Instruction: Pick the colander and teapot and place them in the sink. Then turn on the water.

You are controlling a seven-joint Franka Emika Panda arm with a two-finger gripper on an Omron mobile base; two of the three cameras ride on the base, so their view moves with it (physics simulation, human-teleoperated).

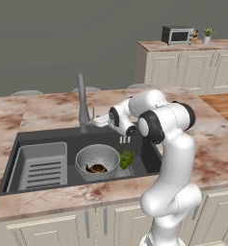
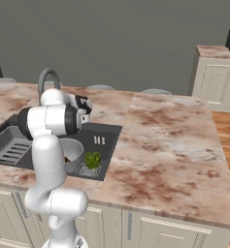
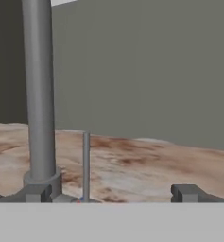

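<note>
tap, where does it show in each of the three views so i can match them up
Left base view: the tap stands left of centre at the sink's back rim.
Right base view: the tap arches at upper left, partly hidden behind the arm.
Hand view: the tap is the thick grey column at left, close up.
Shared landmark: the pinkish marble counter around it.

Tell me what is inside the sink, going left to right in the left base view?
Grey ribbed tray → colander with the teapot sitting in it → green leafy bunch.
</note>
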